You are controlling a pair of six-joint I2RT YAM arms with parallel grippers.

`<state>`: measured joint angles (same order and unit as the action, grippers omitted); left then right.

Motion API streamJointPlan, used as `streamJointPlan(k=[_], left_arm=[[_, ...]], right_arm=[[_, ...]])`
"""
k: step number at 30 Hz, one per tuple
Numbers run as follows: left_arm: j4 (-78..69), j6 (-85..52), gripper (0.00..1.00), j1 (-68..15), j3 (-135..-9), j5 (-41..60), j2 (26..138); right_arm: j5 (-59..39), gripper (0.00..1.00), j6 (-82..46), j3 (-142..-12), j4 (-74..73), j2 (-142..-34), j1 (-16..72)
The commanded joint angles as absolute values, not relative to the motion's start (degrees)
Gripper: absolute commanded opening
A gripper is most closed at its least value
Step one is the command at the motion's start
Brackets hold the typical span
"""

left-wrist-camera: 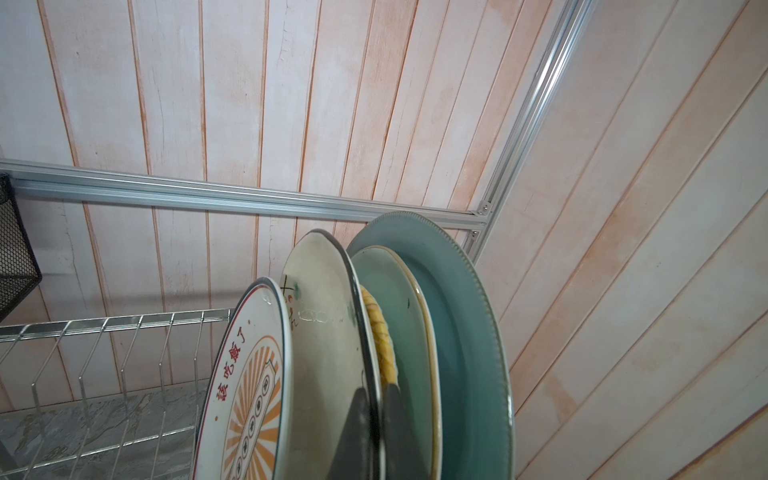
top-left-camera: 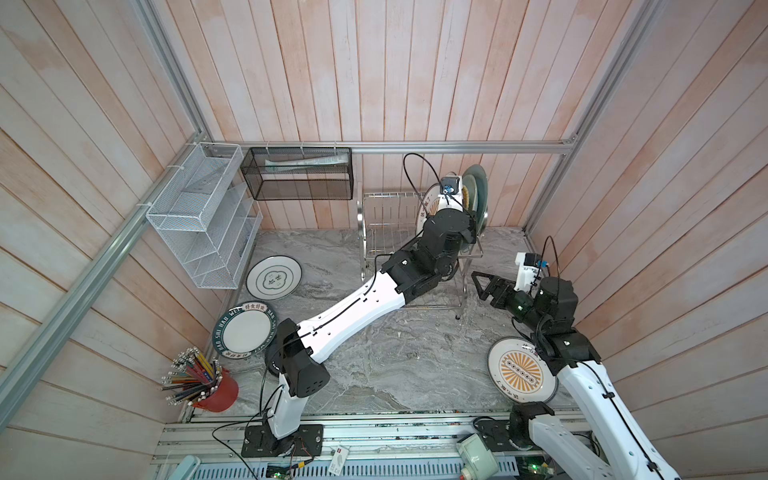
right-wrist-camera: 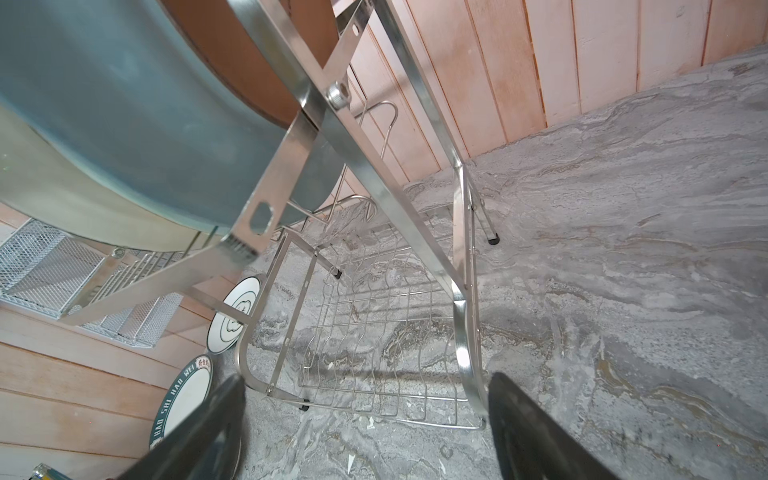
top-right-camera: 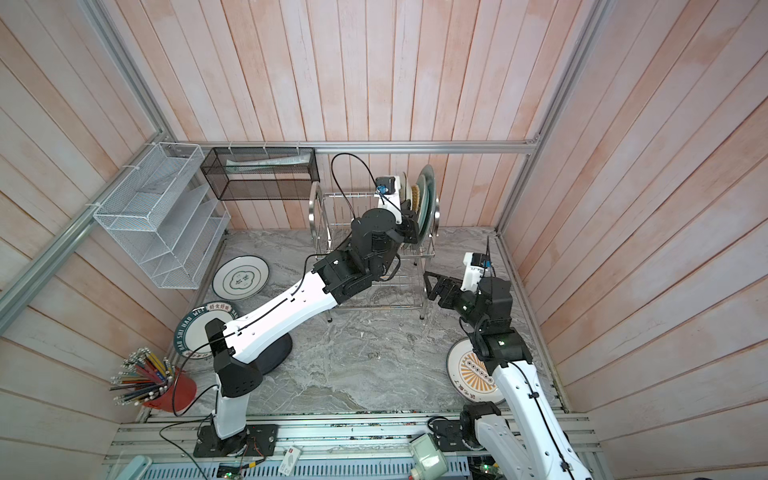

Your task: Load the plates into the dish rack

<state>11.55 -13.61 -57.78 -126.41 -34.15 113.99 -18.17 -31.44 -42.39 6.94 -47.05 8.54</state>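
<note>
The dish rack (top-left-camera: 386, 224) stands at the back of the table. On its upper tier several plates stand on edge: grey-blue (left-wrist-camera: 469, 353), pale green (left-wrist-camera: 401, 316), yellow woven (left-wrist-camera: 380, 332), cream (left-wrist-camera: 324, 332) and orange-sunburst (left-wrist-camera: 249, 395). My left gripper (left-wrist-camera: 376, 432) is shut on the cream plate's dark rim. My right gripper (top-left-camera: 482, 284) hangs open and empty, low beside the rack's right end (right-wrist-camera: 461, 324). Lying flat on the table are a green-ringed plate (top-left-camera: 274, 277), a lettered plate (top-left-camera: 245, 330), a second sunburst plate (top-left-camera: 519, 372) and a black plate (top-right-camera: 276, 353) under my left arm.
A white mesh organiser (top-left-camera: 203, 216) and a black mesh basket (top-left-camera: 299, 172) hang on the back-left walls. A red cup of pencils (top-left-camera: 216, 388) stands at the front left. Wooden walls close in on three sides of the table.
</note>
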Motion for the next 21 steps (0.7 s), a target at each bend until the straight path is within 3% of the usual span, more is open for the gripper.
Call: streamJointPlan(k=[1, 11, 21], left_arm=[[6.76, -12.23, 0.00, -58.12, -127.12, -34.76, 110.79], [4.13, -5.72, 0.00, -59.73, -129.33, -40.95, 111.88], [6.37, -7.43, 0.00, -58.50, -129.47, -39.68, 110.12]], right_arm=[[-19.25, 0.91, -31.73, -41.75, 5.52, -47.30, 8.76], [-19.48, 0.91, -31.31, -41.75, 5.44, -47.67, 8.72], [-19.51, 0.91, -31.29, -41.66, 5.41, -47.86, 8.70]])
